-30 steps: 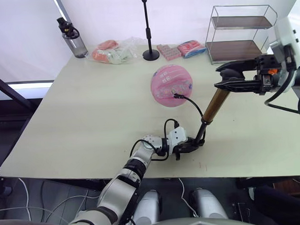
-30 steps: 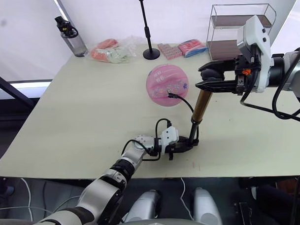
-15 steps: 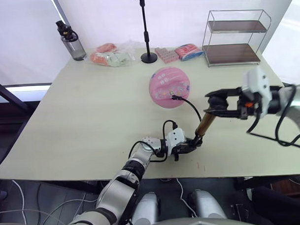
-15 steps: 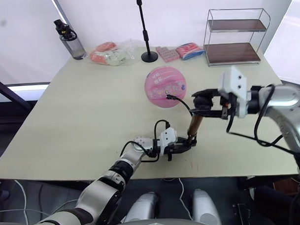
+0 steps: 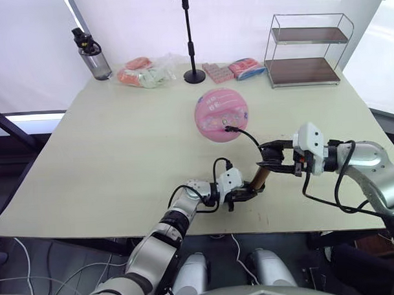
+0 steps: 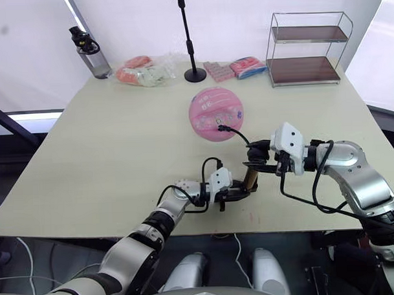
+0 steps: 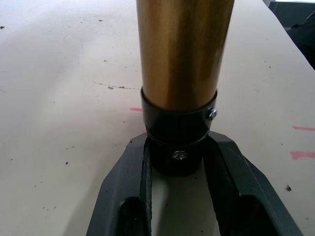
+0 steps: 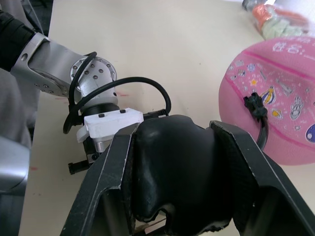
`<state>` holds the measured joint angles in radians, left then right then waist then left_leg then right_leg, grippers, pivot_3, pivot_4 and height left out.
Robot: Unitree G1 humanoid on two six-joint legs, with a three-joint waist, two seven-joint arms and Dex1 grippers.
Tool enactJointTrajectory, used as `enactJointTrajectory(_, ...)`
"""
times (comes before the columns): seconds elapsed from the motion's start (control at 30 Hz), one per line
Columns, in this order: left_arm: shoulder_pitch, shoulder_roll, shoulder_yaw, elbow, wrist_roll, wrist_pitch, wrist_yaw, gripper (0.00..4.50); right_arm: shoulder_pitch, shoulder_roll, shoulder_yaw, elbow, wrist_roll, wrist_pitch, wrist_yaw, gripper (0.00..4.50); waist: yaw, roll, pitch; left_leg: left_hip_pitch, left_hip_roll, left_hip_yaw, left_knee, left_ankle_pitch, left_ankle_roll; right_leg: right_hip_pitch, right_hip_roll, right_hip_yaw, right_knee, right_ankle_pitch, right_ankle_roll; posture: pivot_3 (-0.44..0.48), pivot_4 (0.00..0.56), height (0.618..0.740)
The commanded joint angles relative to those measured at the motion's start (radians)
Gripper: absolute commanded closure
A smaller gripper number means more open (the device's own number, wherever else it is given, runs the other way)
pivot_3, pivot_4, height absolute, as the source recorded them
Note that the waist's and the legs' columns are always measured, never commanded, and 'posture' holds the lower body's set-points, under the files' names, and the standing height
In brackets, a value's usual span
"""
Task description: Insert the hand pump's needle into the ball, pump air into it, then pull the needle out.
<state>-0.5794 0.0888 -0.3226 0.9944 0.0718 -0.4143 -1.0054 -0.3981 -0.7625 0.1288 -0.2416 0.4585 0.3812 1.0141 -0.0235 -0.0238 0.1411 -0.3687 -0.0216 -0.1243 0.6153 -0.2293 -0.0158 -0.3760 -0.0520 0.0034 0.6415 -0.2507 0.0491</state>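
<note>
The pink ball (image 5: 222, 115) rests mid-table. A black fitting (image 8: 256, 103) sits pressed against its skin, so the needle is hidden, and the thin hose (image 5: 252, 140) curves from it to the hand pump (image 5: 258, 178). The pump stands tilted near the front edge. My left gripper (image 7: 179, 162) is shut on its black bottom cap, below the gold barrel (image 7: 182, 49). My right gripper (image 5: 270, 165) is shut on the black T-handle (image 8: 177, 167), which is low, close to the barrel's top.
A water bottle (image 5: 90, 54) stands at the far left corner. Along the back edge are a bag of packets (image 5: 146, 73), a black stand pole (image 5: 193, 37), pink packets (image 5: 249, 66) and a wire shelf (image 5: 303, 46).
My right gripper has pushed the T-handle down and in toward the barrel, from high at the right to just above my left gripper. The left gripper and the ball stay put.
</note>
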Motion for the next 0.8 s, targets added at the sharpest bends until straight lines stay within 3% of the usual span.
enactJointTrajectory(0.03, 0.068, 0.048, -0.030, 0.103, 0.061, 0.062, -0.009, 3.41, -0.133, -0.061, -0.151, -0.052, 0.116, 0.116, 0.003, 2.70, 0.002, 0.002, 0.003, 0.000, 0.000, 0.000, 0.000, 0.000, 0.000, 0.000, 0.000, 0.000, 0.000, 0.000, 0.000, 0.000, 0.150, 0.731)
enactJointTrajectory(0.27, 0.069, 0.048, -0.031, 0.102, 0.058, 0.064, -0.010, 3.41, -0.330, -0.170, -0.247, -0.038, 0.265, 0.316, 0.022, 2.70, 0.005, 0.006, 0.010, -0.003, 0.000, 0.000, 0.000, 0.000, 0.000, -0.003, 0.000, -0.001, 0.000, 0.000, 0.000, 0.000, 0.150, 0.731)
enactJointTrajectory(0.57, 0.068, 0.046, -0.032, 0.103, 0.056, 0.063, -0.009, 3.41, -0.494, -0.223, -0.295, -0.004, 0.354, 0.444, 0.012, 2.70, 0.006, 0.008, 0.011, -0.010, -0.001, 0.000, 0.002, 0.000, 0.000, -0.009, -0.001, -0.001, 0.000, 0.000, 0.000, 0.000, 0.150, 0.731)
enactJointTrajectory(0.67, 0.069, 0.045, -0.033, 0.101, 0.055, 0.063, -0.008, 3.41, -0.502, -0.227, -0.289, -0.013, 0.343, 0.458, 0.016, 2.70, 0.007, 0.009, 0.011, -0.013, -0.001, 0.000, 0.002, 0.000, 0.000, -0.012, -0.001, 0.000, 0.000, 0.000, 0.000, 0.000, 0.150, 0.731)
enactJointTrajectory(0.8, 0.070, 0.042, -0.034, 0.100, 0.054, 0.063, -0.006, 3.41, -0.410, -0.214, -0.222, -0.083, 0.286, 0.430, 0.019, 2.70, 0.008, 0.010, 0.011, -0.013, -0.002, 0.000, 0.002, 0.000, 0.000, -0.013, -0.001, 0.000, 0.000, 0.000, 0.000, 0.000, 0.150, 0.731)
